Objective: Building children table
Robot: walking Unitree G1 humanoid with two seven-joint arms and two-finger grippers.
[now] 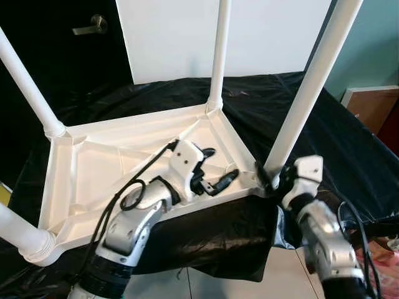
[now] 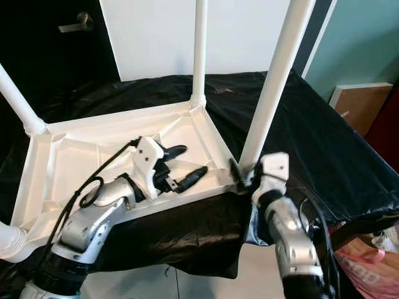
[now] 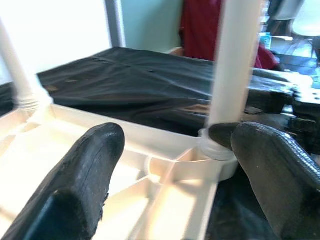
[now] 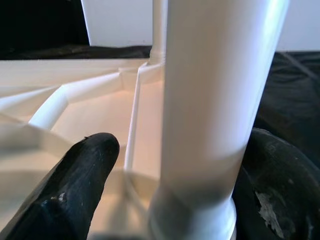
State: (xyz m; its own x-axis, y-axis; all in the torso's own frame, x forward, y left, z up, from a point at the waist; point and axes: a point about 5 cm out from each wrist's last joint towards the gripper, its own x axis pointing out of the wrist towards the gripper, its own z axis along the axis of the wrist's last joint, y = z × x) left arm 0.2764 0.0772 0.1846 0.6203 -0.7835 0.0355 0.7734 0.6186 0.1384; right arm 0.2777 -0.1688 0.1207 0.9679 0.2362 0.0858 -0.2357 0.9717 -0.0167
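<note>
In the left eye view, the white children's table [image 1: 93,168] is lying upside down on a surface draped in black cloth [image 1: 349,143], its legs pointing up. The left gripper [image 1: 215,169] is hovering over the underside with fingers spread. The right gripper [image 1: 272,176] is sitting at the base of the near right leg [image 1: 312,84].

In the left wrist view, the two fingers [image 3: 85,175] are standing apart, holding nothing.

In the right wrist view, the fingers [image 4: 75,185] are flanking that leg [image 4: 215,90]; whether they are pinching it cannot be told.
</note>
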